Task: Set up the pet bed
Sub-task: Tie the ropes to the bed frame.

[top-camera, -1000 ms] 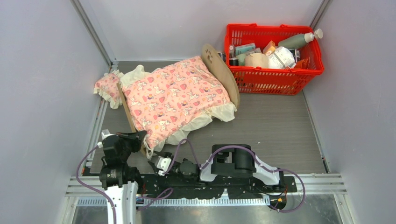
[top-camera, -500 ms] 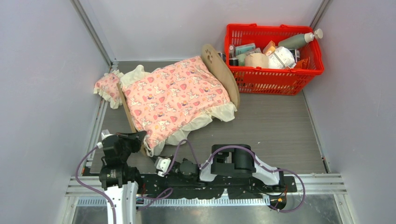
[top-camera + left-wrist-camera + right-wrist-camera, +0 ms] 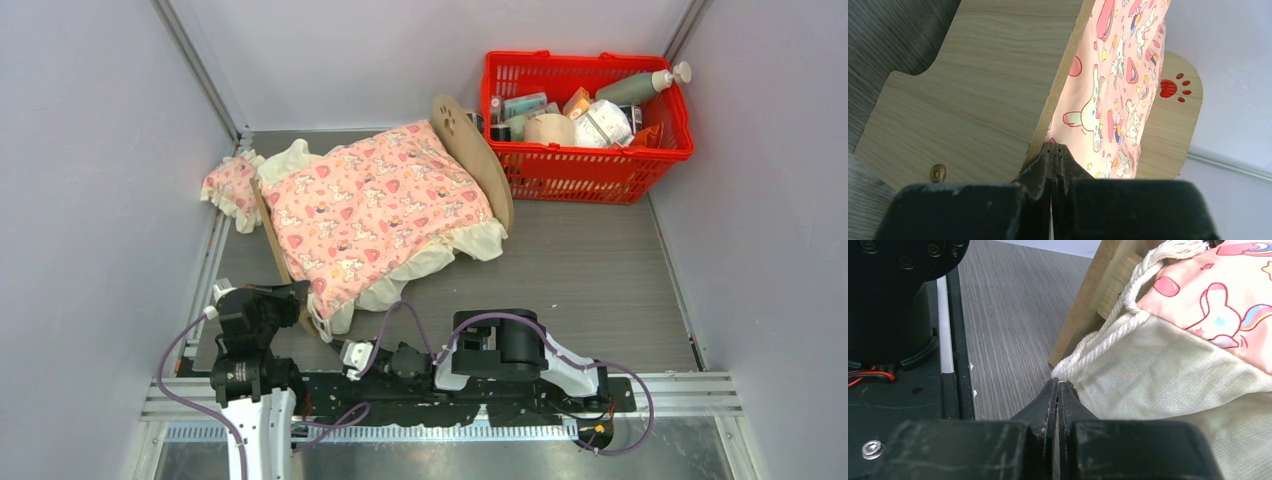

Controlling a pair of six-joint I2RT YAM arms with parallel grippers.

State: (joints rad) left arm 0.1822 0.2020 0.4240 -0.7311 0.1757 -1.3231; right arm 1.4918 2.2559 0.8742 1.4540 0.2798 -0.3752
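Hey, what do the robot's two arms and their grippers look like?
Both arms are mostly black. The left arm has a white base link; the right arm has white covers. Purple cables loop along both. The left gripper and right gripper have black, scuffed fingers tapering to narrow tips.

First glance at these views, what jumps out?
A pink patterned blanket covers the pet bed at centre left, its paw-print headboard turned toward the packed red basket in the far right corner. Both claws sit shut at the bed's near end: the left claw at the footboard edge, the right claw at the blanket's corded corner.
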